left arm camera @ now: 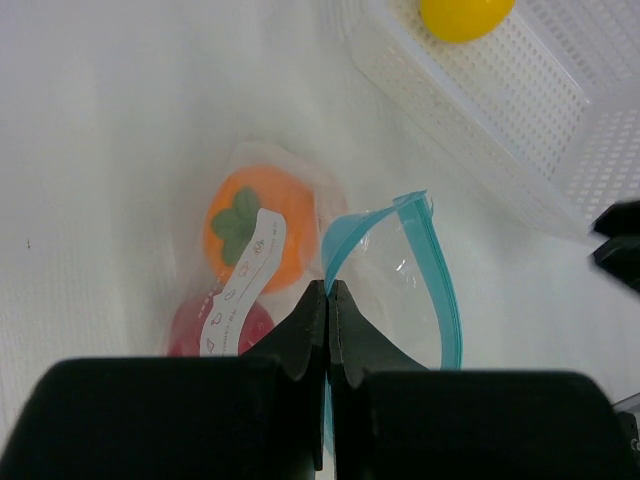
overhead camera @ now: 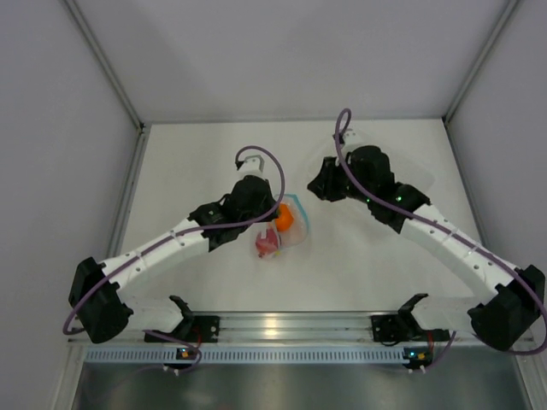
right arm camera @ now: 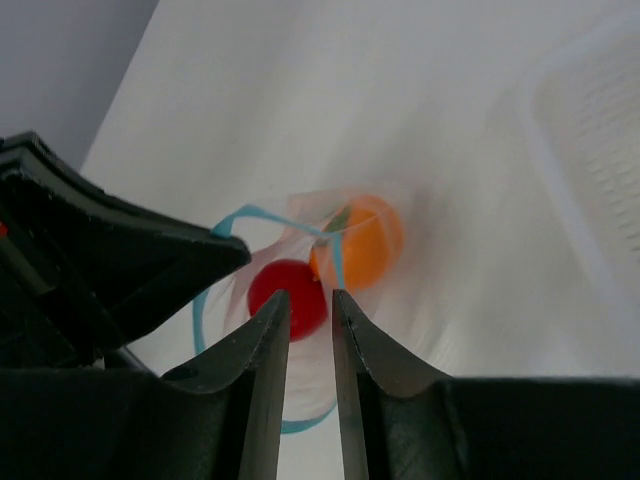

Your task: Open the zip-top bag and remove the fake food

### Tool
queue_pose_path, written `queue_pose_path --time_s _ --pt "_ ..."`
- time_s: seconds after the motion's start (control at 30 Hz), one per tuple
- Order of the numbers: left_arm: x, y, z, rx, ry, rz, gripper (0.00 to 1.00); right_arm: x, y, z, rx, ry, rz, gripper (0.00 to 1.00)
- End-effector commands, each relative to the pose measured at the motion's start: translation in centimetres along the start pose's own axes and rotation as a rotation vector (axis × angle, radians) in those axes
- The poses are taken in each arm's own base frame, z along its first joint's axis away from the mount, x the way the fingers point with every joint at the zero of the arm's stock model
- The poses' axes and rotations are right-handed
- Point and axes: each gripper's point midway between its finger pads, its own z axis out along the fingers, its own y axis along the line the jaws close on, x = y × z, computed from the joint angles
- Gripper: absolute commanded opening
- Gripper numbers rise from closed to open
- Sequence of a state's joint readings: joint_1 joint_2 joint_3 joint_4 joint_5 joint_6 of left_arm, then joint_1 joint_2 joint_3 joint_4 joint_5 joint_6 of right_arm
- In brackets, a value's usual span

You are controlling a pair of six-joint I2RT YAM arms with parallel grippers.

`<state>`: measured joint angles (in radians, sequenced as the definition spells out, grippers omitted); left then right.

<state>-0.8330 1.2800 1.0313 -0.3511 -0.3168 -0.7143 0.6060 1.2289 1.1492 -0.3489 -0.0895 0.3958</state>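
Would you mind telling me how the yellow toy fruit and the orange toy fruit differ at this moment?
The yellow fruit lies bare in the perforated tray, outside the zip-top bag; the orange fruit sits inside that bag, next to the red fruit. The orange fruit shows a green leafy top; the yellow fruit shows plain skin only. Both are small, round and glossy.

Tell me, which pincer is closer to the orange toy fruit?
Left. The left pincer is shut on the zip-top bag at its edge, right beside the orange fruit. The right pincer hangs apart from it, off to the right near the tray, holding nothing.
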Motion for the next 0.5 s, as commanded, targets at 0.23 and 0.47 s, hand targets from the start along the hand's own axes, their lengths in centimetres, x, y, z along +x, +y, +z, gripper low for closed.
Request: queue_pose_path --time_s 0.23,0.47 --pt "-2.5 -1.8 -0.6 0.082 -0.123 -0.207 0.00 4.8 6.6 2.4 -0.104 -0.075 0.224 0.23" --pt "-2.7 -1.5 -1.0 0.100 -0.158 -0.284 0.00 7.3 7.0 5.1 -0.064 -0.049 0.276 0.20"
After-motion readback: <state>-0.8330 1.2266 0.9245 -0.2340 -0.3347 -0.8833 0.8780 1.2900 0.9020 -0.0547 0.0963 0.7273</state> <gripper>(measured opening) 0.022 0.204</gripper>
